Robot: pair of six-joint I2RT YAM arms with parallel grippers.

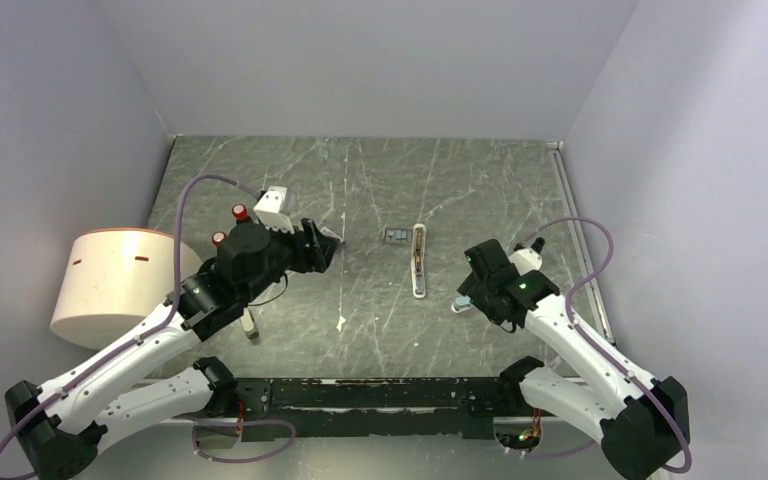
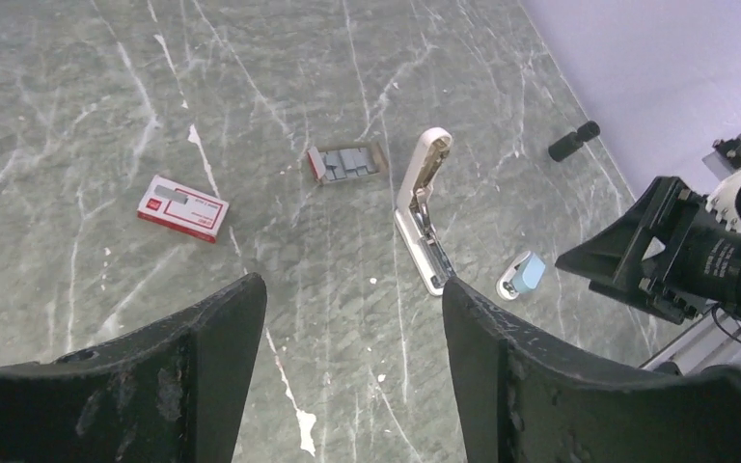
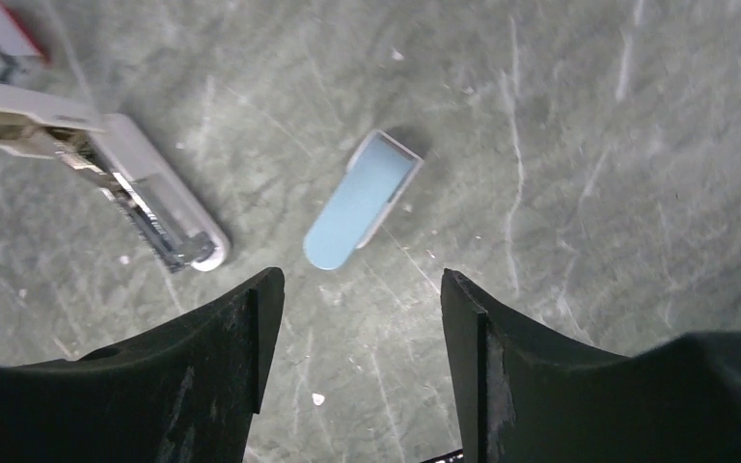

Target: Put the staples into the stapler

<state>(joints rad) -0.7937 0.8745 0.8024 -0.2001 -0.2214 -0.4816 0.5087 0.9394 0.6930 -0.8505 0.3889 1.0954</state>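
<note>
The left jaws hung released and empty above the desk (image 2: pixel 77 77). Ahead of them lay the staples (image 2: pixel 347 162), a dark-grey ribbed block between the red-and-white box (image 2: pixel 182 207) and the long white stapler (image 2: pixel 423 207), which lay hinged open. The right jaws, likewise spread and holding nothing, hovered over the light-blue stapler (image 3: pixel 362 201). The long white stapler sat right beside the staples.
</note>
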